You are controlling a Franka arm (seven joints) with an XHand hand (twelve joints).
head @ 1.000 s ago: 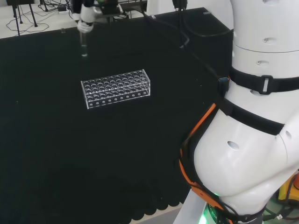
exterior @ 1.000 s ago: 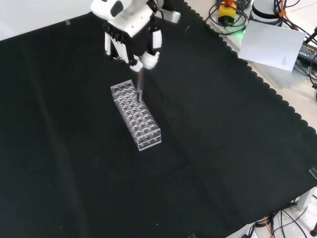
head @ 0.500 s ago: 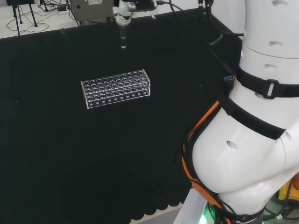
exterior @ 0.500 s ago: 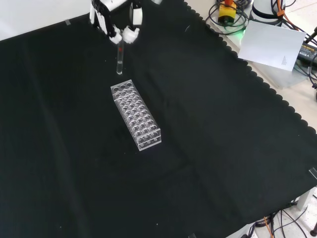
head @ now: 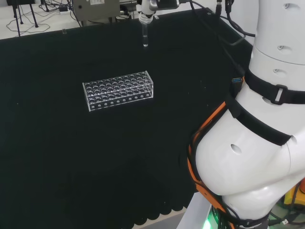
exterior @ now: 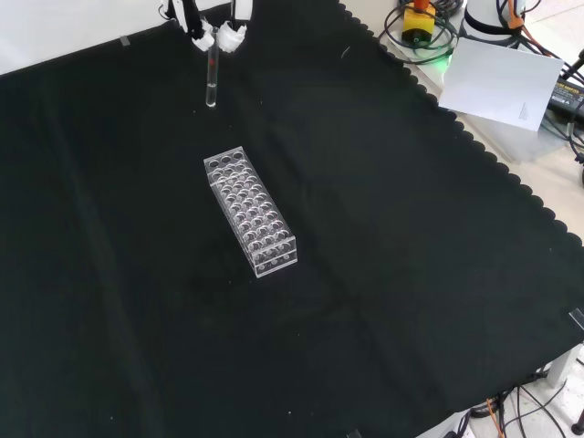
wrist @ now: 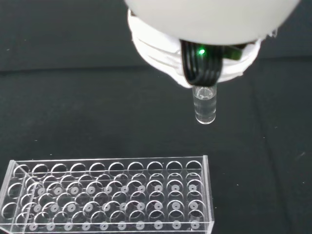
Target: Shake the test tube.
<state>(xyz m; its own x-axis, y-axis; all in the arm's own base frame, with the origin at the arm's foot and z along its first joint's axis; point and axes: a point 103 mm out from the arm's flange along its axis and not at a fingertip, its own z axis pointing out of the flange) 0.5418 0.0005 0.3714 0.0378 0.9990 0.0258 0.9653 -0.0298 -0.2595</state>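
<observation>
A clear glass test tube (head: 145, 34) (exterior: 212, 80) (wrist: 205, 104) hangs upright in the air, pinched at its top by the hand (head: 147, 8) (exterior: 219, 27). In the front view the hand comes in at the top edge, with white fingertips (exterior: 202, 40) on either side of the tube. The clear plastic rack (head: 118, 89) (exterior: 251, 211) (wrist: 107, 192) of several empty holes lies on the black cloth. In the head view the tube is above and beyond the rack's right end; in the front view it is past the rack's far end.
The arm's big white links (head: 257, 133) stand at the right of the head view. Beyond the cloth's scalloped edge in the front view lie a white sheet (exterior: 506, 84) and cables (exterior: 420, 27). Equipment stands behind the bench's far edge (head: 95, 7).
The hand has carried the tube rightward in the head view and farther up in the front view, away from the rack. The tube stays upright in the grip.
</observation>
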